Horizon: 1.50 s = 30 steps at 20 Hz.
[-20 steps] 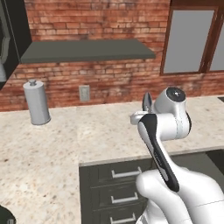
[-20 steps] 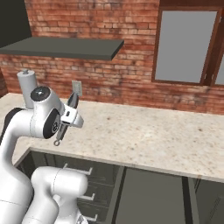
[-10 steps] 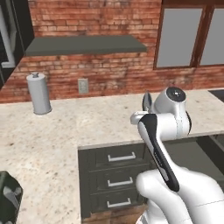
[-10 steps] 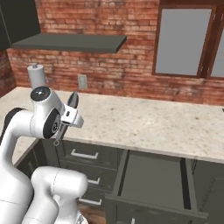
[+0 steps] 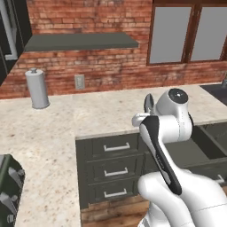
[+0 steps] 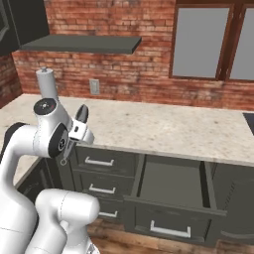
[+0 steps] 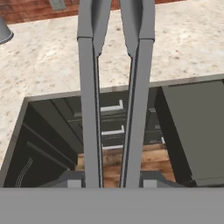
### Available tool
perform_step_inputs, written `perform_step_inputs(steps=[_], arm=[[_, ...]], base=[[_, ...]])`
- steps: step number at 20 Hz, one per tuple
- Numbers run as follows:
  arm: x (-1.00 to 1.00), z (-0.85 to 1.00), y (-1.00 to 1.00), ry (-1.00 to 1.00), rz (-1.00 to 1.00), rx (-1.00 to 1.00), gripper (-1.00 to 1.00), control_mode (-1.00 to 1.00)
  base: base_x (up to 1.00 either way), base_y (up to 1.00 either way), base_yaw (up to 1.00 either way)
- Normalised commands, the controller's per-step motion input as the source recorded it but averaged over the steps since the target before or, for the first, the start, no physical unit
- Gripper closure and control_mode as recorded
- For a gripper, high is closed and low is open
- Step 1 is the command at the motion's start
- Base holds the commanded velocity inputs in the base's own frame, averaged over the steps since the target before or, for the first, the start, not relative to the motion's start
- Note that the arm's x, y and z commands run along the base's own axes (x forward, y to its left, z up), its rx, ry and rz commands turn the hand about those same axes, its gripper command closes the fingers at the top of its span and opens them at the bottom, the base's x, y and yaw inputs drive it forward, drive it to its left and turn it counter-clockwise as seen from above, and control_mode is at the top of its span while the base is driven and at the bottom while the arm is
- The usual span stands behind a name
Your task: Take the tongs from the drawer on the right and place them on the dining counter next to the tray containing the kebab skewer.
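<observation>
No brand, label or lettering can be read on anything here.

The gripper (image 7: 112, 183) is clamped on the tongs (image 7: 114, 87) — in the hand view the 2 grey arms run from between the finger tips up and out of the top edge, side by side with a narrow gap between them. In the right base view the tongs' rounded tip (image 6: 82, 113) pokes up just beside the white wrist; in the left base view it shows the same way (image 5: 149, 103), to the left of the arm's head joint.

The drawer (image 6: 171, 198) stands pulled out under the worktop, its charcoal box open and its front carrying 1 horizontal silver bar handle. To its left is a stack of 3 closed drawers (image 6: 100, 176), each with a short silver handle. In the left base view the same stack (image 5: 111, 170) faces the camera, with the open drawer (image 5: 213, 146) partly hidden behind the arm.

The worktop (image 6: 163, 129) is beige speckled stone, wrapping round a corner towards the left (image 5: 40, 146). On it near the wall stands a grey cylindrical canister (image 5: 37, 88). Behind is a red brick wall (image 5: 88, 17) with a light socket plate (image 5: 79, 81), a dark floating shelf (image 5: 82, 41), and a window with a dark brown frame (image 6: 206, 42). The floor below the drawers is reddish-brown wood (image 7: 109, 164). A dark ribbed object (image 5: 9, 190) sits at the lower left edge of the left base view; what it is I cannot tell.
</observation>
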Motion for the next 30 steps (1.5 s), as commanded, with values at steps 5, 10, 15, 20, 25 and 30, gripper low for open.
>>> perform_step_inputs(steps=[5,10,15,20,25,30], arm=[[0.00,0.00,0.00,0.00,0.00,0.00,1.00,1.00],[0.00,0.00,0.00,0.00,0.00,0.00,1.00,1.00],[0.00,0.00,0.00,0.00,0.00,0.00,1.00,1.00],[0.00,0.00,0.00,0.00,0.00,0.00,1.00,1.00],[0.00,0.00,0.00,0.00,0.00,0.00,1.00,1.00],[0.00,0.00,0.00,0.00,0.00,0.00,1.00,1.00]], base=[[0.00,-0.35,-0.05],[-0.29,-0.48,-0.24],[-0.29,-0.41,-0.38],[-0.10,-0.30,-0.44],[-0.10,-0.20,-0.45],[0.00,-0.24,-0.44]])
